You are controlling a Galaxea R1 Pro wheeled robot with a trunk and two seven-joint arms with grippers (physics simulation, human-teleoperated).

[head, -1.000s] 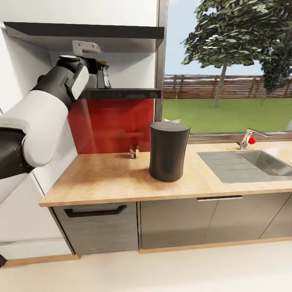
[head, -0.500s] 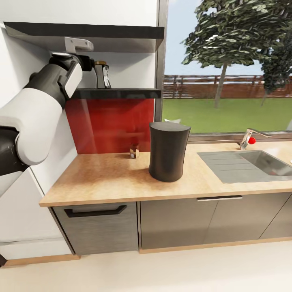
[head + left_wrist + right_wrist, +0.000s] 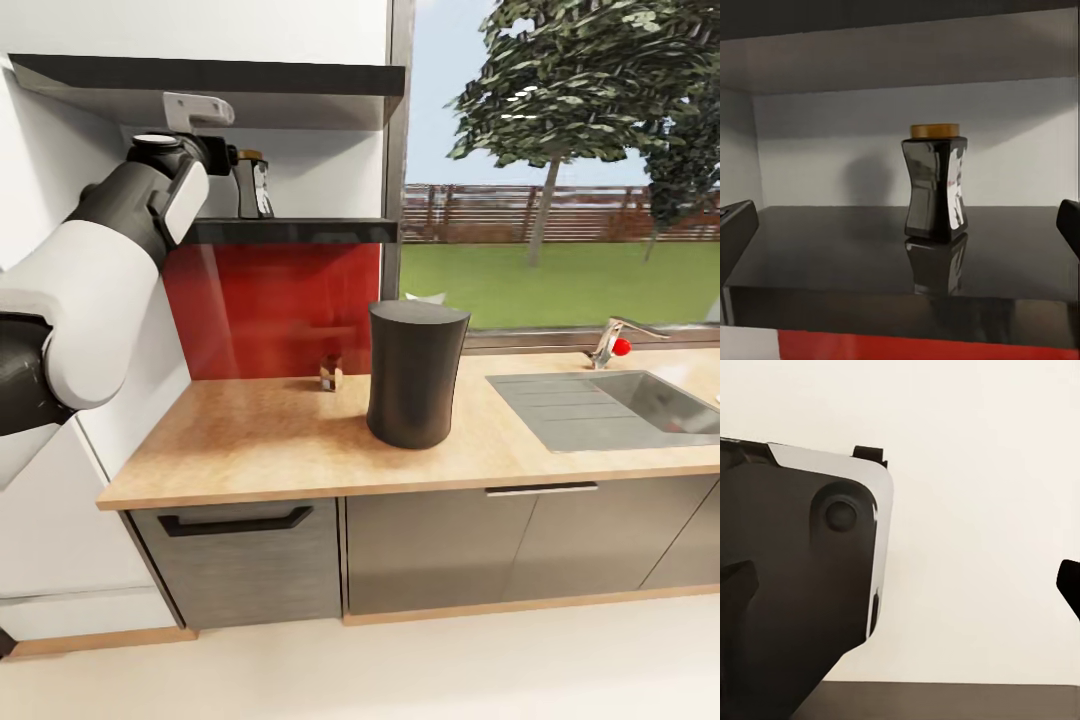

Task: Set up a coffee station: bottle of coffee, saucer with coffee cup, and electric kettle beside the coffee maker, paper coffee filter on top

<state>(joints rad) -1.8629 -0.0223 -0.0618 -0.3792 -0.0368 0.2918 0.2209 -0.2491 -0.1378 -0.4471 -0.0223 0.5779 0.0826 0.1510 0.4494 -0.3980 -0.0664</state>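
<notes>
While my left claw [image 3: 900, 225] hovers at the front edge of the kitchen shelf [image 3: 300, 231], upper left of the head frame, its fingers stand spread wide and hold nothing. The bottle of coffee [image 3: 936, 182] stands upright toward the back of that shelf, right of centre between the fingertips but well short of them. Below, the coffee maker [image 3: 415, 372] stands mid-frame on the counter [image 3: 260, 440], with a small jar [image 3: 331, 373] behind it. My right claw's state I cannot tell. Risks noted: the bottle is waisted and glossy, so a grip that lands off the waist may slip, and a hasty approach could push it over or against the wall.
</notes>
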